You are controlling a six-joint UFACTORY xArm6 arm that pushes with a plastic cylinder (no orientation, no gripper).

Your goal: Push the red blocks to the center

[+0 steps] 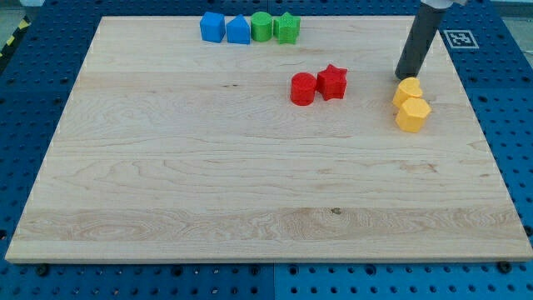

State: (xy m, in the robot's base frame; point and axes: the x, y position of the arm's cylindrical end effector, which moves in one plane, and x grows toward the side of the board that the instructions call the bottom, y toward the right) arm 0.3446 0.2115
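Note:
A red cylinder [302,88] and a red star [332,82] sit side by side, touching, right of the board's middle and toward the view's top. My tip [404,78] stands to the right of the red star, well apart from it, right at the top edge of a yellow block [408,89]. A second yellow block, hexagonal [412,113], lies just below the first, touching it.
Along the top edge stand a blue cube-like block [212,27], a blue block with a pointed top [238,30], a green cylinder [261,27] and a green star [286,27] in a row. The wooden board [208,183] lies on a blue perforated table.

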